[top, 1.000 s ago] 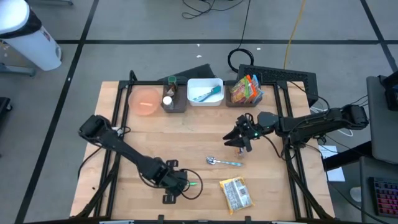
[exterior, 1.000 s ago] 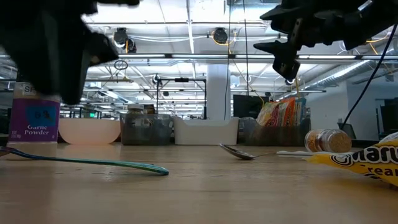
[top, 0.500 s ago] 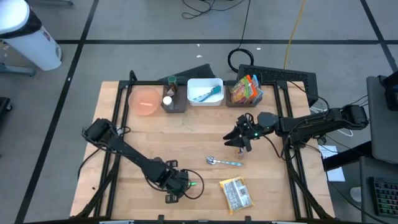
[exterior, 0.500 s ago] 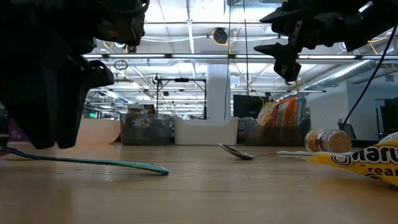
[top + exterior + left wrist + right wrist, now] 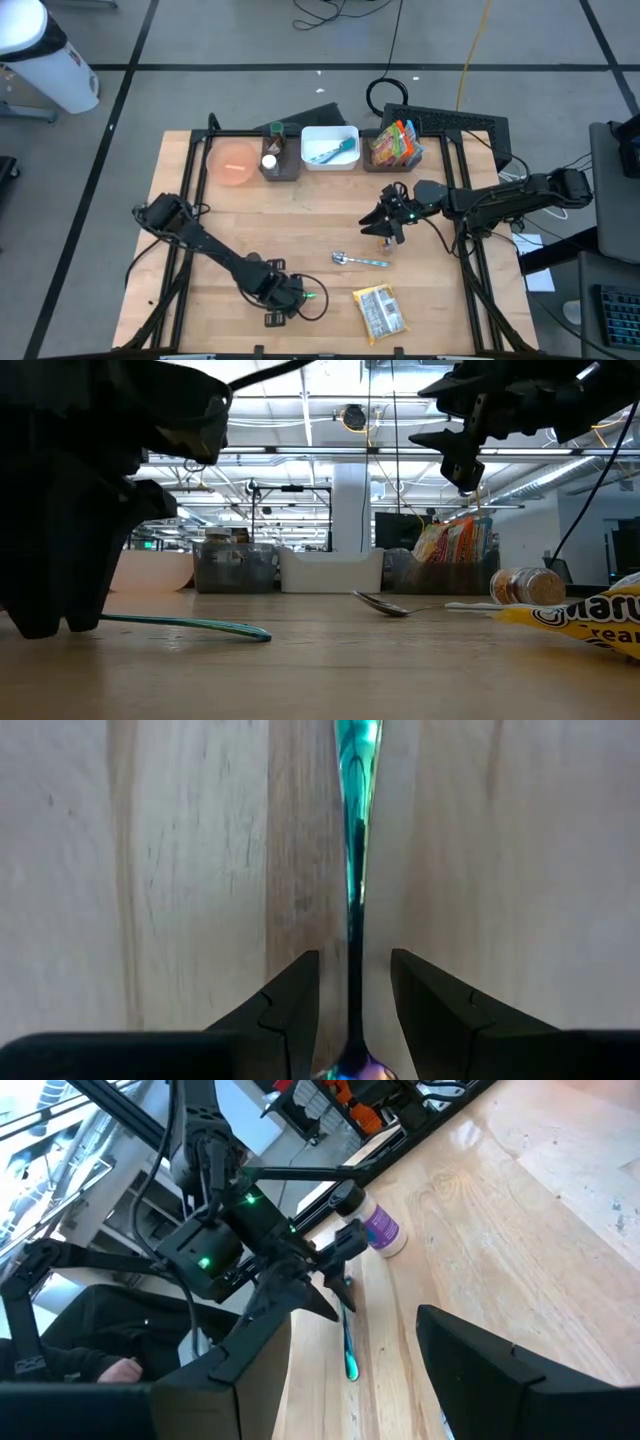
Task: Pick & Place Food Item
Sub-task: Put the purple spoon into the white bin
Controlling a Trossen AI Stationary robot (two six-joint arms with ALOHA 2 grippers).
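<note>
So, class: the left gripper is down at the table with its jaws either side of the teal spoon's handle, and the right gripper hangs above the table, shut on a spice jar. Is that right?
One thing is wrong. The right gripper holds nothing: the right wrist view shows its jaws apart and empty. The rest stands: the left gripper is down at the table, its jaws either side of the teal spoon, as the left wrist view shows.

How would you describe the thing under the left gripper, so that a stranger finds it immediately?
On the wooden table, look at its near edge, where the left gripper stands low with its fingers either side of a thin handle. That is the teal spoon; the silver spoon lies further toward the middle.
</note>
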